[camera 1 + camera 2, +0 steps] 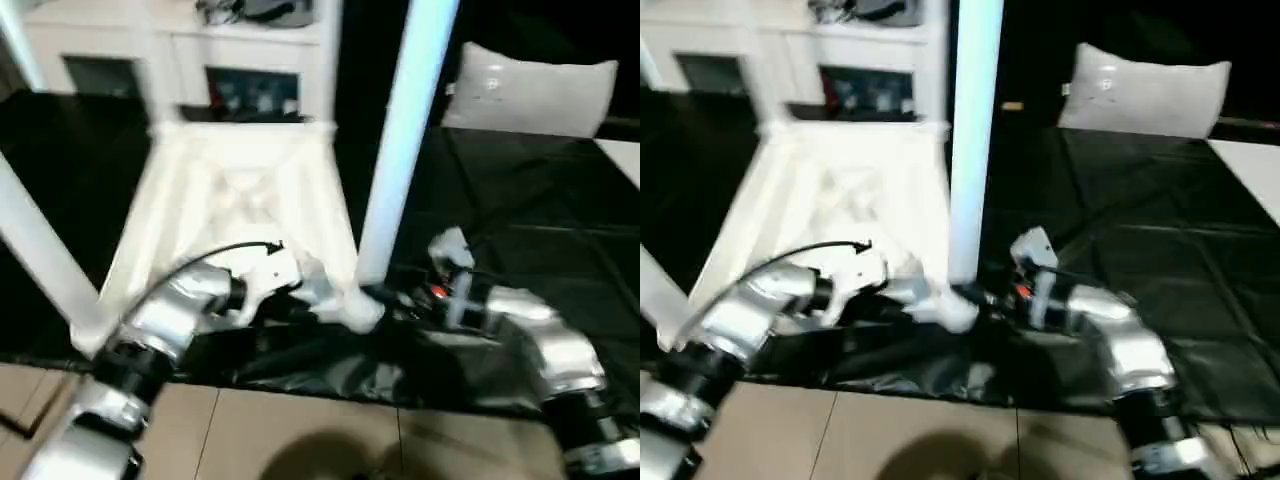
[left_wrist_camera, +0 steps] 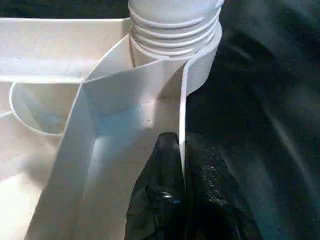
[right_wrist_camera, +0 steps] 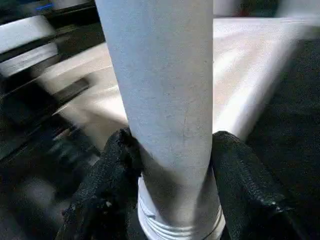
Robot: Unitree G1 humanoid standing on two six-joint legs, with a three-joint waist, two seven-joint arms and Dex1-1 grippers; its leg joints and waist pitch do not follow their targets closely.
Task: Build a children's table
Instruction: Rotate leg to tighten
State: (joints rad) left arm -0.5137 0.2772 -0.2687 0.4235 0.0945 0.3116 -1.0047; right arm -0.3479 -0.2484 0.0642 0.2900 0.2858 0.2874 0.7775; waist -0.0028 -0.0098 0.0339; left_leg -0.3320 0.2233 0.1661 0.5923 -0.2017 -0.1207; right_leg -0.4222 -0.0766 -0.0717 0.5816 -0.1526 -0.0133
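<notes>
Tabletop, white plastic, lies underside up on a black sheet spread over the floor, its ribs and corner sockets facing the camera; a white tube leg stands upright in the near corner socket on the robot's right, its threaded end showing at the socket's mouth; another leg slants up from the near left corner, and others rise at the far corners. The right gripper has its fingers about half spread and clamped on the tube low down, just above the thread, most likely to turn it into the socket. The left gripper has its fingers pressed nearly shut on the thin edge wall of the tabletop beside that socket, seemingly to stop the top shifting while the leg is worked. A white cabinet stands beyond, and a white pillow lies at the far right.
</notes>
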